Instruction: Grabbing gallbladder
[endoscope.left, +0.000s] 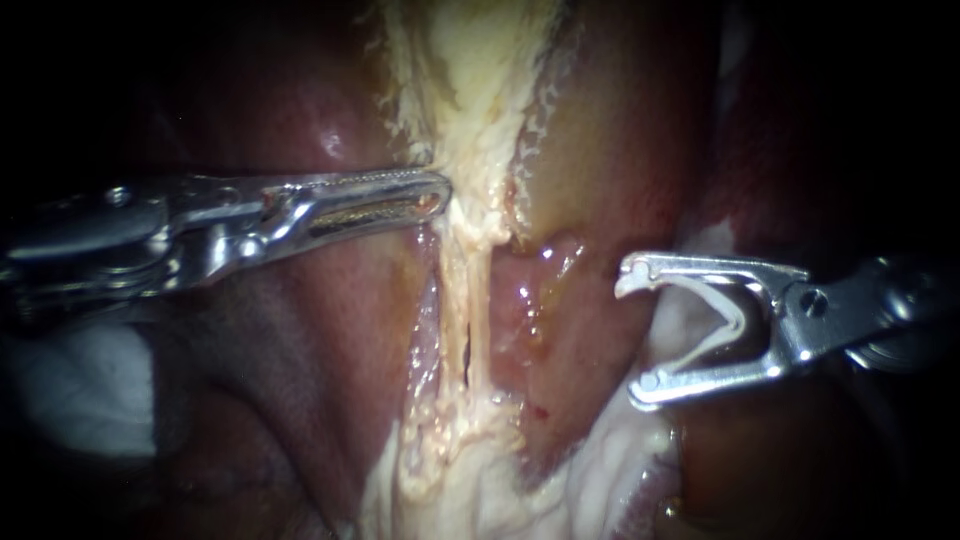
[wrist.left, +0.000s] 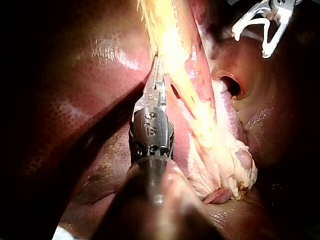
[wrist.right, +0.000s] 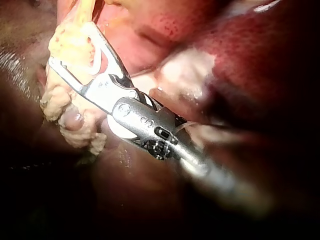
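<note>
A pale, frayed yellowish band of gallbladder tissue (endoscope.left: 480, 90) runs down the middle and narrows to thin stretched strands (endoscope.left: 462, 300). My left instrument (endoscope.left: 440, 195) comes in level from the left. Its jaws lie together, pinching the left edge of that band. The left wrist view shows the same jaws (wrist.left: 157, 67) lying along the yellow band, tips tucked under it. My right instrument (endoscope.left: 632, 335) stands off to the right of the strands, jaws wide apart with a white V-shaped clip (endoscope.left: 735, 320) seated between them, touching no tissue. Its jaws (wrist.right: 70, 45) hover over lumpy pale tissue (wrist.right: 65, 110).
Dark red liver (endoscope.left: 300, 330) fills the left side, and brownish tissue (endoscope.left: 610, 150) lies to the right of the band. More pale fatty tissue (endoscope.left: 450, 480) spreads at the bottom. A white patch (endoscope.left: 70, 390) shows under the left shaft. A small dark opening (wrist.left: 232, 86) lies beside the band.
</note>
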